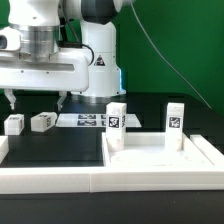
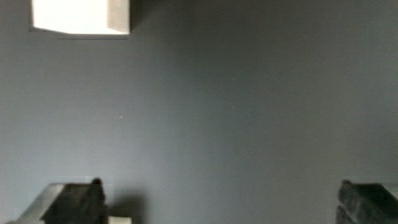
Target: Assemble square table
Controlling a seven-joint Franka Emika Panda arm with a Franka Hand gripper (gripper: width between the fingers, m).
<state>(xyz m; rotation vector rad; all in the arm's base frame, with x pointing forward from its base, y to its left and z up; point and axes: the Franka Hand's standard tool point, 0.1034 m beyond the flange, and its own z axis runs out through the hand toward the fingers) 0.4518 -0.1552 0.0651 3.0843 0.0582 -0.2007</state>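
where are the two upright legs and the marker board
upright leg on the exterior view's left (image 1: pixel 116 118), tagged front face
upright leg on the exterior view's right (image 1: pixel 176 118), tagged front face
marker board (image 1: pixel 82 120), exterior view, printed top surface

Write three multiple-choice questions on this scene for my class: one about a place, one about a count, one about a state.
1. Where does the white plastic square slab lie?
A. at the exterior view's right
B. at the exterior view's left
C. in the gripper

2. How many of the short white tagged legs stand upright?
A. one
B. two
C. four

3. What state is the gripper in?
A. open and empty
B. shut on a leg
C. shut on the slab

Answers:
1 A: the slab fills the exterior view's right half, in front of the arm's base.
2 B: two legs stand upright at the slab's far side, and two more lie on the dark table.
3 A: the wrist view shows the fingers wide apart with only bare table between them.
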